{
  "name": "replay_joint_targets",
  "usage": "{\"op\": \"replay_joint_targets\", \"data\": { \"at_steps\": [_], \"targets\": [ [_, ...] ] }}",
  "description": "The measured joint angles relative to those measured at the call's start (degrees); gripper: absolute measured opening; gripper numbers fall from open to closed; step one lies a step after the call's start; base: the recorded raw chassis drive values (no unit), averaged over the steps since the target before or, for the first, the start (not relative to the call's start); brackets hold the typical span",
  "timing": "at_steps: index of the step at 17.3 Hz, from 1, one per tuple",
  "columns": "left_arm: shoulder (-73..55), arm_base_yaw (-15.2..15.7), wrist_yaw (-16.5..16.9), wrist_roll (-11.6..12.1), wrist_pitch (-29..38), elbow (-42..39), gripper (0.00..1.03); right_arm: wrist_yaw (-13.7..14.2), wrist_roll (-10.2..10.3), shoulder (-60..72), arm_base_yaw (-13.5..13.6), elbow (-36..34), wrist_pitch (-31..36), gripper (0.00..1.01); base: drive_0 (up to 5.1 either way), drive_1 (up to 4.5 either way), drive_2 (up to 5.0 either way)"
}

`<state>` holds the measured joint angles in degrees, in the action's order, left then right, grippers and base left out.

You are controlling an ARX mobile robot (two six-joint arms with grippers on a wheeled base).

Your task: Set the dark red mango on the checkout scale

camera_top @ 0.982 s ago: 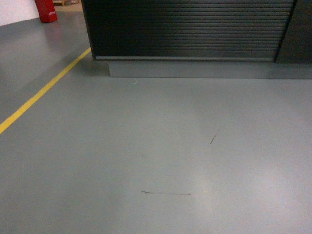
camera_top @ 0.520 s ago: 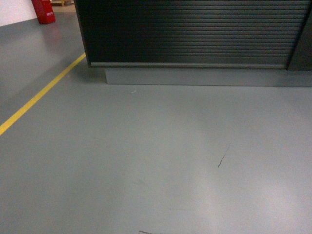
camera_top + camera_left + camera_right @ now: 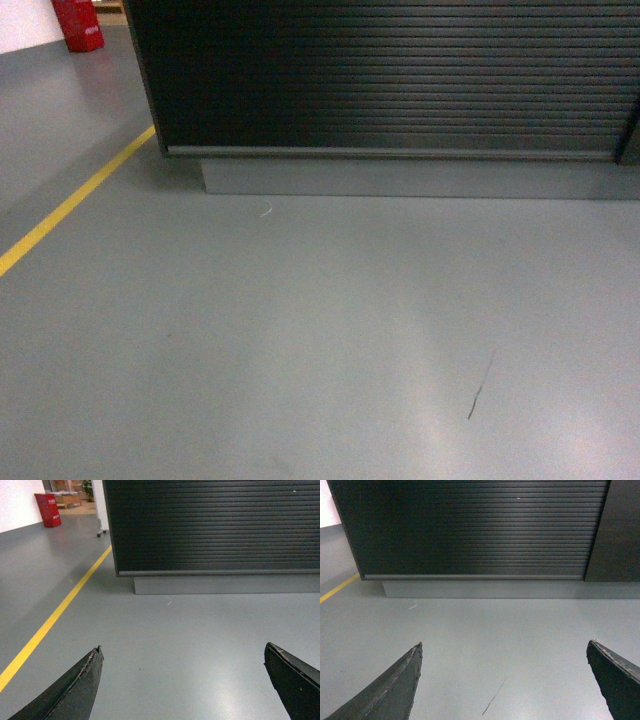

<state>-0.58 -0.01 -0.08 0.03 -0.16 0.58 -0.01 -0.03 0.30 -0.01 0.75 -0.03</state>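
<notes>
the step in hand looks like the approach: the robot faces the ribbed black front of the checkout [image 3: 390, 80] across bare grey floor [image 3: 300, 330]. neither the mango nor the scale shows in any view, so where they lie relative to either tool cannot be told. the left tool [image 3: 182, 680] and right tool [image 3: 502, 680] both gape wide, holding nothing. next it likely needs to close in and look up to the tabletop.
</notes>
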Motion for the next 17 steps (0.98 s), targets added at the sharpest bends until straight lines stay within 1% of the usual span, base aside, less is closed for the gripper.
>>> {"op": "replay_joint_targets", "data": {
  "at_steps": [17],
  "targets": [
    [0.0, 0.0, 0.0, 0.0, 0.0, 0.0, 0.98, 0.0, 0.0, 0.0, 0.0, 0.0, -0.2, 0.98, 0.0, 4.32, -4.3]
  ]
}}
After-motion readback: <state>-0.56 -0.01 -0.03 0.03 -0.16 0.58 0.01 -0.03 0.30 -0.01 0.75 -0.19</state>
